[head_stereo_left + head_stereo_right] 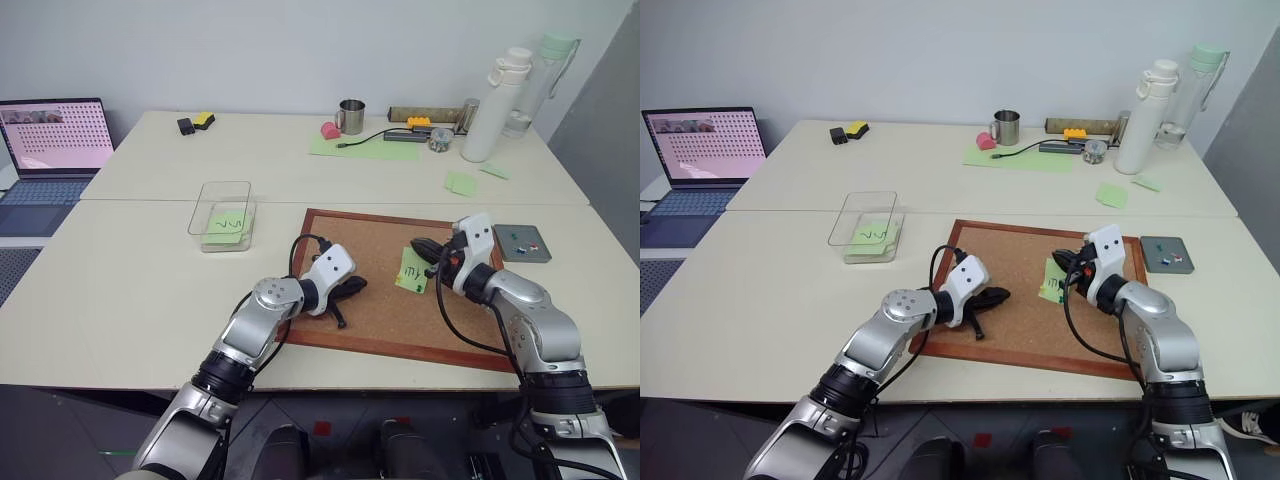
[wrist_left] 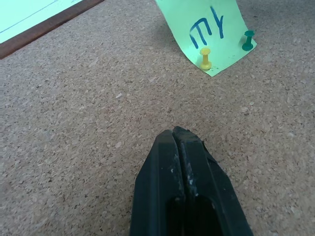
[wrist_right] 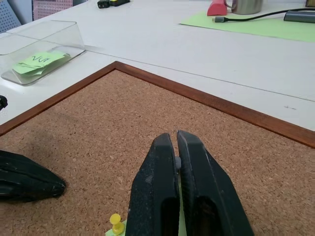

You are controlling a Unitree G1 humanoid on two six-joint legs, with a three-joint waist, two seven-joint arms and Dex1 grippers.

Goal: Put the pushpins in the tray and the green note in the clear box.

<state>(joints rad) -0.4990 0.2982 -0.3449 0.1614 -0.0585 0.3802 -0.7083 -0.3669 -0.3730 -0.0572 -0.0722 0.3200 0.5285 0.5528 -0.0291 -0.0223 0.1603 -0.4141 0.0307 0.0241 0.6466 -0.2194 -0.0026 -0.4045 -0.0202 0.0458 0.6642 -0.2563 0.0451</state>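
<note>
Green note (image 2: 209, 34) on cork board (image 1: 370, 250) — two pushpins (image 2: 205, 58) in it.

Two pale cream tables (image 1: 150, 270) stand pushed together against a plain white wall (image 1: 300, 50), a seam running between them. An open laptop (image 1: 50, 150) sits on a lower surface at the far left, its screen lit pink. At the back edge stand a metal mug (image 1: 351, 116), a white bottle (image 1: 495, 105) and a large green sheet (image 1: 370, 148)

A laptop (image 1: 55, 140), steel mug (image 1: 351, 116) and white bottle (image 1: 495, 105) stand around the cork board (image 1: 380, 250).
</note>
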